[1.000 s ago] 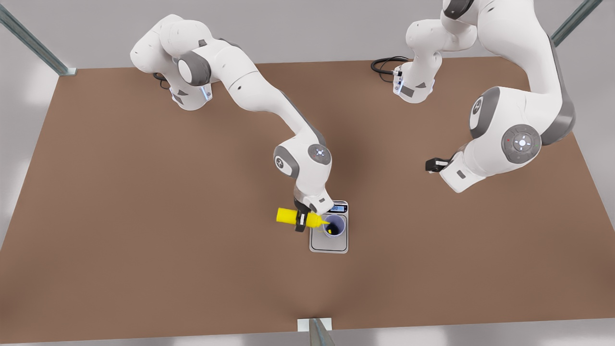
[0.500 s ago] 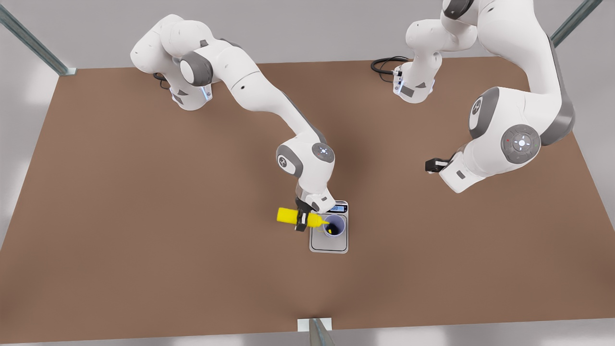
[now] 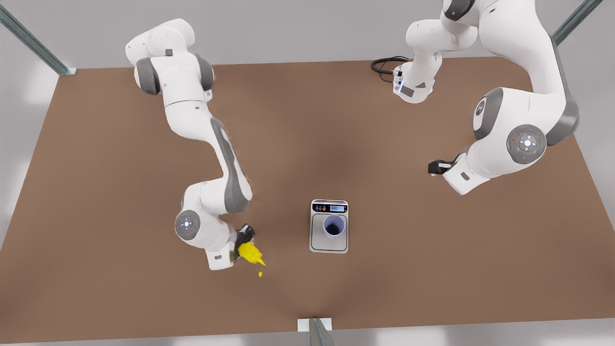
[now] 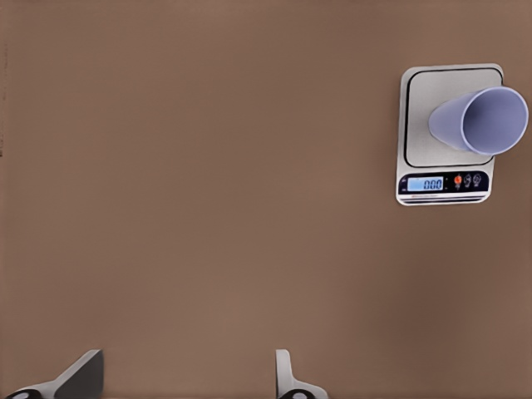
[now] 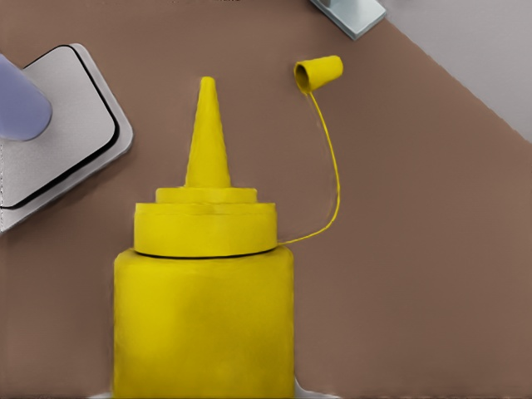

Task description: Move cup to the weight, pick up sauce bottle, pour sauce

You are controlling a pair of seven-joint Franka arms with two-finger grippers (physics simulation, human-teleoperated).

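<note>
Sauce bottle (image 3: 250, 253) carried away from cup (image 3: 334, 226), clenched in right gripper (image 3: 241, 241), left gripper (image 4: 187, 378) spread, empty.

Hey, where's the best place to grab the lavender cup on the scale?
Grip the cup's wall just below the rim, coming sideways from the front view's right, where the open left gripper waits. It stands upright on the scale, handleless and widening upward, so fingers there shouldn't slip. The right gripper holds the sauce bottle.
</note>
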